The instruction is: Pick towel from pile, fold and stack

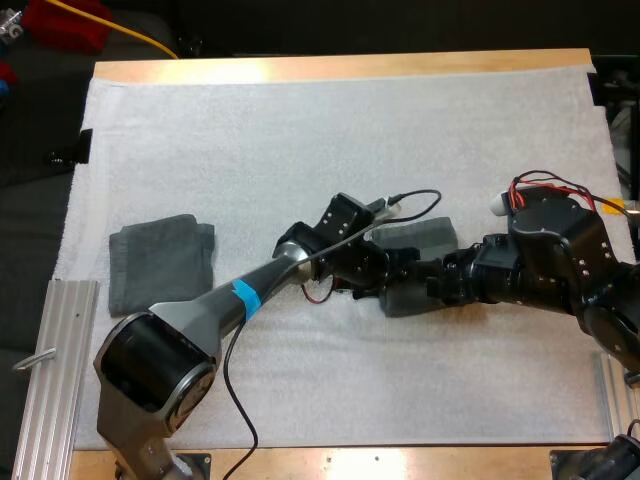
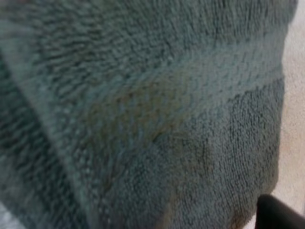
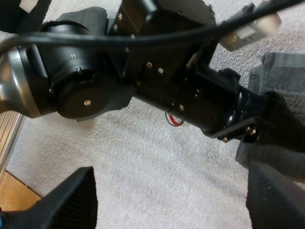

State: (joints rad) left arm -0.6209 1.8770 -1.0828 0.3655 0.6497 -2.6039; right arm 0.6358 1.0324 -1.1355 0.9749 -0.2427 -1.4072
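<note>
Two grippers and a dark towel [image 1: 418,238]: right gripper [image 3: 169,181] spread wide high above it, left gripper [image 1: 388,275] against the cloth (grip impossible to tell).

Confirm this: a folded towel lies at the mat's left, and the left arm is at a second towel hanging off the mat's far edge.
One thing is wrong: the second towel does not hang off the far edge. It lies flat on the mat, right of centre and well inside it, as the high view shows. The folded towel at the left and the left arm at the second one stand.
</note>
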